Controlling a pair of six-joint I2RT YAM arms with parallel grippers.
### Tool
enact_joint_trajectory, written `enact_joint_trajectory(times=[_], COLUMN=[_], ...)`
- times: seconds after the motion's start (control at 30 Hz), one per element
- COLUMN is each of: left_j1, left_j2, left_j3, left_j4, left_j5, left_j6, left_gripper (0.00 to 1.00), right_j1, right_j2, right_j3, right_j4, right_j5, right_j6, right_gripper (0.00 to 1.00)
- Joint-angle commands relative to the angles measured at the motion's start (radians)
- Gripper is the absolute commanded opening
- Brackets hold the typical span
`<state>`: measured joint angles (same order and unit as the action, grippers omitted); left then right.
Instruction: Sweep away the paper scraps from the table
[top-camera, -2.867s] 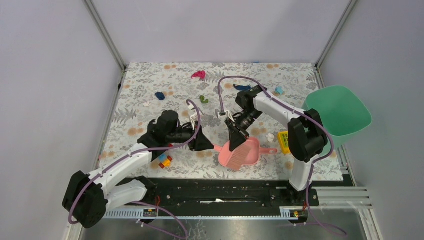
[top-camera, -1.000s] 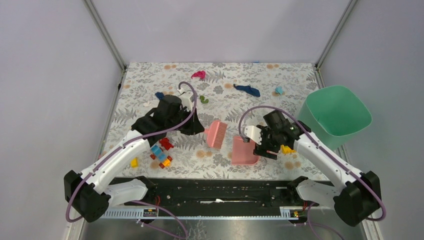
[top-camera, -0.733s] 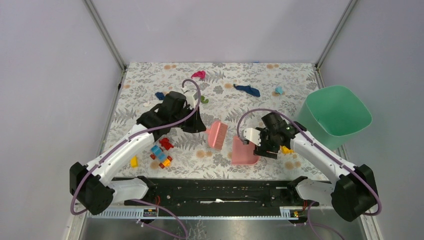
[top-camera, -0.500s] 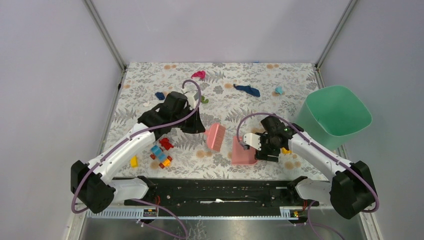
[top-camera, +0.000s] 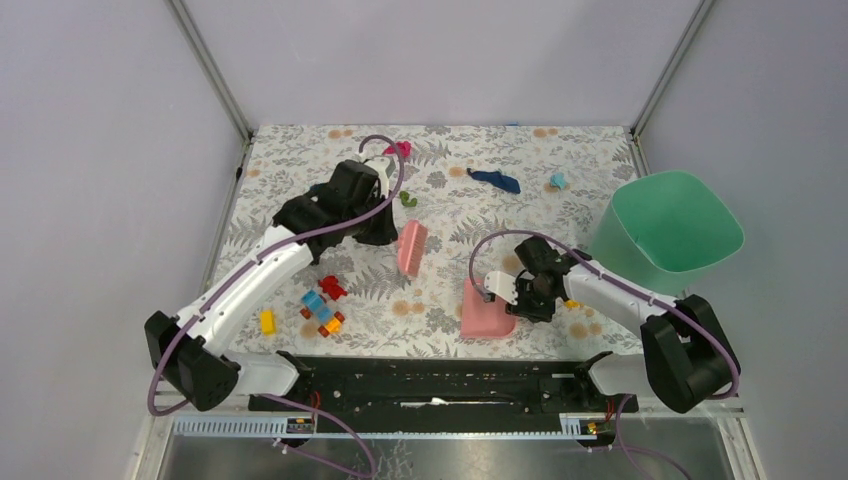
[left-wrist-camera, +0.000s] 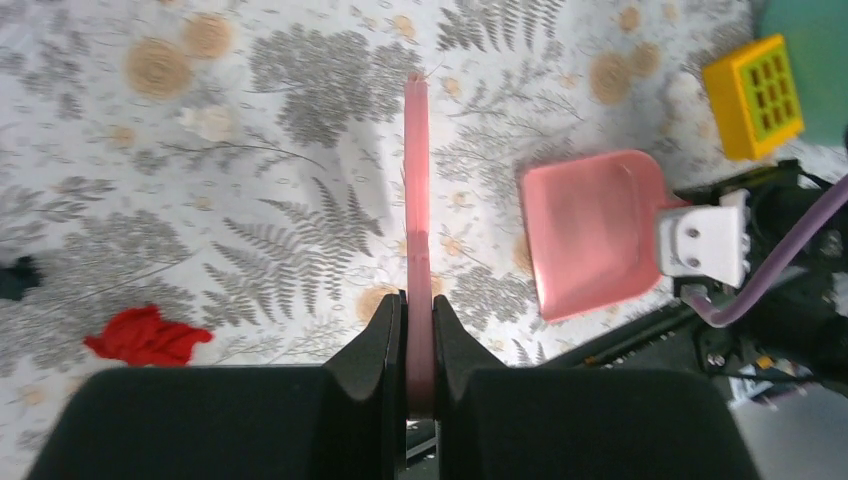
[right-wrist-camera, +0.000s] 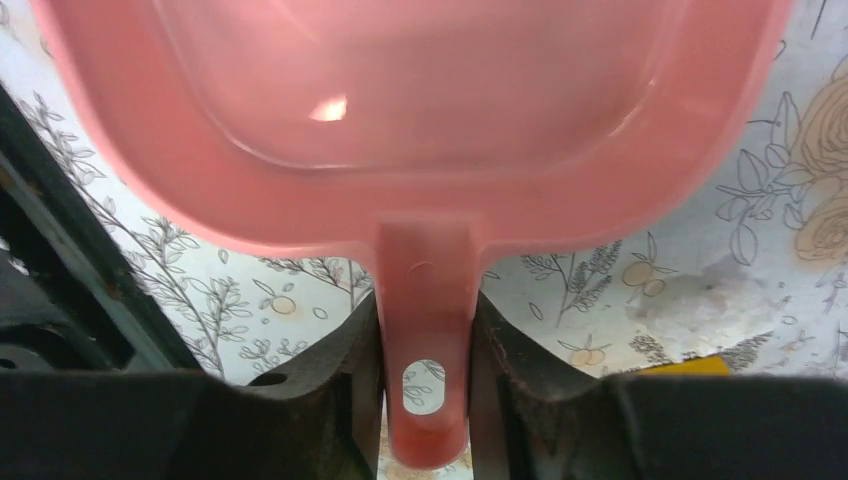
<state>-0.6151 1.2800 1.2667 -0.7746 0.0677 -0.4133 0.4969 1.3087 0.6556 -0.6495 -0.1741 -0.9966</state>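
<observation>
Both clamped: left pincer (left-wrist-camera: 418, 305), right pincer (right-wrist-camera: 425, 325).

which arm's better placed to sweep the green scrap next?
Left, probably. The left jaws are shut on the brush, close to the green scrap. The right jaws grip the dustpan handle, farther off.

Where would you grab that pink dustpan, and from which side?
By its narrow handle, coming from the end opposite the open mouth. The pink dustpan lies flat, and its tray is too wide for two fingers. The slim handle sticks out and fits between them, as the right gripper shows.
</observation>
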Motion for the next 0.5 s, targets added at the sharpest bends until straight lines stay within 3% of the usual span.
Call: enact_joint_trajectory(times=[0.0, 0.17, 0.3, 0.47], left_j1=[-0.002, -0.001, -0.003, -0.012], left_j2=[0.047, 0.081, 0.120, 0.139], left_j3=[0.135, 0.280, 0.392, 0.371], left_j4=[-0.152, -0.283, -0.429, -0.492], left_j5=[-0.164, -0.290, -0.330, -0.442], left_j6=[0.056, 0.086, 0.074, 0.094], left_gripper=[0.00, 0.00, 0.00, 0.00], right_j1=[-0.004, -0.004, -0.004, -0.003], right_j2=[0.012, -0.008, -0.039, -0.066], right_j3=[0.043, 0.115, 0.146, 0.149], right_j4=[0.037, -0.026, -0.062, -0.058], right_j5=[-0.010, -0.062, -0.109, -0.161], right_j6=[0.085, 0.127, 0.159, 0.186], right_gripper=[0.26, 0.11, 0.08, 0.08])
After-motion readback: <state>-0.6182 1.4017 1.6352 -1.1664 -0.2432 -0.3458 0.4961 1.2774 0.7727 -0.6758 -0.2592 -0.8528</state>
